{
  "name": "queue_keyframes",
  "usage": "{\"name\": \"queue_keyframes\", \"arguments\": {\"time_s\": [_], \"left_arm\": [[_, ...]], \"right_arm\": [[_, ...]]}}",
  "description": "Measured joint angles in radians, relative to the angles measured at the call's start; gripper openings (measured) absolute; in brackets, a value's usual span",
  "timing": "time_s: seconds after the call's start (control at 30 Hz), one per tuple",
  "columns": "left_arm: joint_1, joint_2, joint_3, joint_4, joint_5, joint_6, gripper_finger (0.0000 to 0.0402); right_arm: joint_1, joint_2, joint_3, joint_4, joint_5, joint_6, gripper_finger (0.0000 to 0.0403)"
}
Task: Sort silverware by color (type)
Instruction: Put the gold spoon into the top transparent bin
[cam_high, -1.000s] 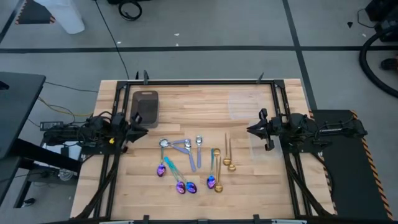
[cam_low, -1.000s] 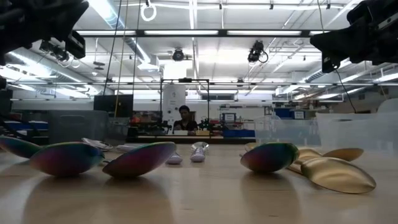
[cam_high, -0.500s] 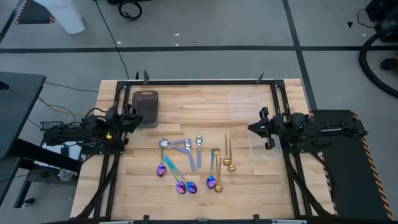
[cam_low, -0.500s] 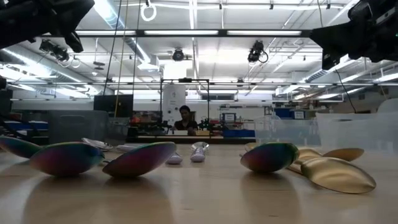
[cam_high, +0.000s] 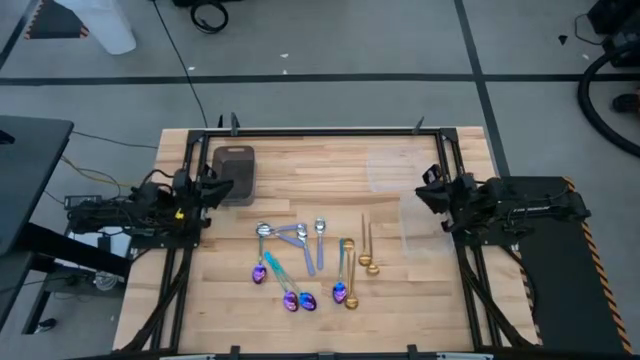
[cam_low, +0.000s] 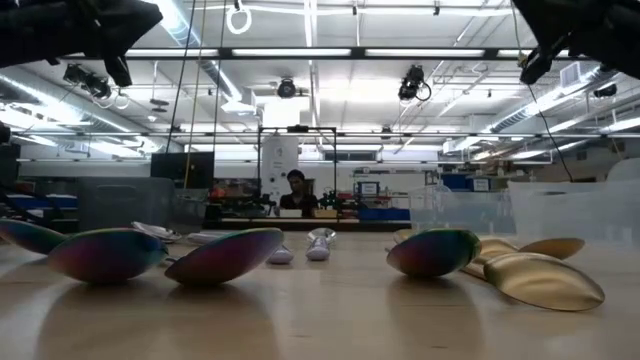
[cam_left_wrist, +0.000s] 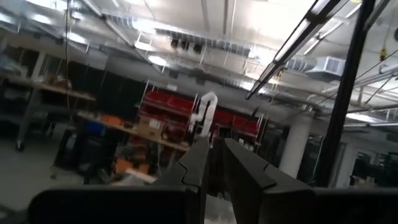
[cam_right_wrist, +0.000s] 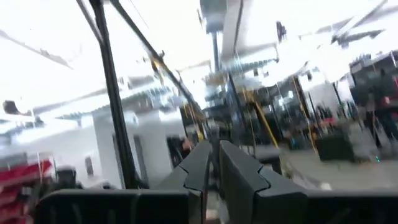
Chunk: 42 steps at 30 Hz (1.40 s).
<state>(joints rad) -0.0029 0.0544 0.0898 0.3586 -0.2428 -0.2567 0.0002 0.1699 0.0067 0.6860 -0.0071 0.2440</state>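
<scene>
Spoons (cam_high: 310, 262): lying mid-table, right of the dark tray (cam_high: 235, 172).
Left gripper (cam_high: 222, 187): hovering beside the tray, jaws nearly closed, holding nothing.
Right gripper (cam_high: 428, 190): hanging well right of the tray, clear of the spoons, jaws nearly closed, holding nothing.

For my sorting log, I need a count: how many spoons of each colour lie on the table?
Gold spoons: 4
Silver spoons: 4
Purple-blue spoons: 4
Total: 12
</scene>
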Motion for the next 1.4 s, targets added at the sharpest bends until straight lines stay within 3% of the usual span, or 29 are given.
{"name": "queue_keyframes", "arguments": {"time_s": [0.27, 0.4, 0.67, 1.03, 1.4], "left_arm": [[-0.001, 0.151, 0.047, -0.082, 0.002, -0.049, 0.0057], [-0.001, 0.205, 0.047, -0.056, 0.018, -0.074, 0.0057], [-0.001, 0.276, 0.128, -0.065, 0.019, -0.021, 0.0057], [-0.001, 0.327, 0.153, -0.088, -0.077, -0.025, 0.0061], [-0.001, 0.325, 0.153, -0.095, -0.078, -0.021, 0.0163]], "right_arm": [[0.000, 0.000, 0.000, 0.167, 0.062, 0.039, 0.0050], [0.000, 0.013, 0.051, 0.152, 0.067, 0.042, 0.0050], [0.000, 0.199, 0.301, -0.181, 0.073, 0.031, 0.0050], [0.013, 0.588, 0.583, -0.614, 0.222, 0.120, 0.0043], [0.082, 0.920, 0.807, -0.881, 0.250, 0.195, 0.0027]]}}
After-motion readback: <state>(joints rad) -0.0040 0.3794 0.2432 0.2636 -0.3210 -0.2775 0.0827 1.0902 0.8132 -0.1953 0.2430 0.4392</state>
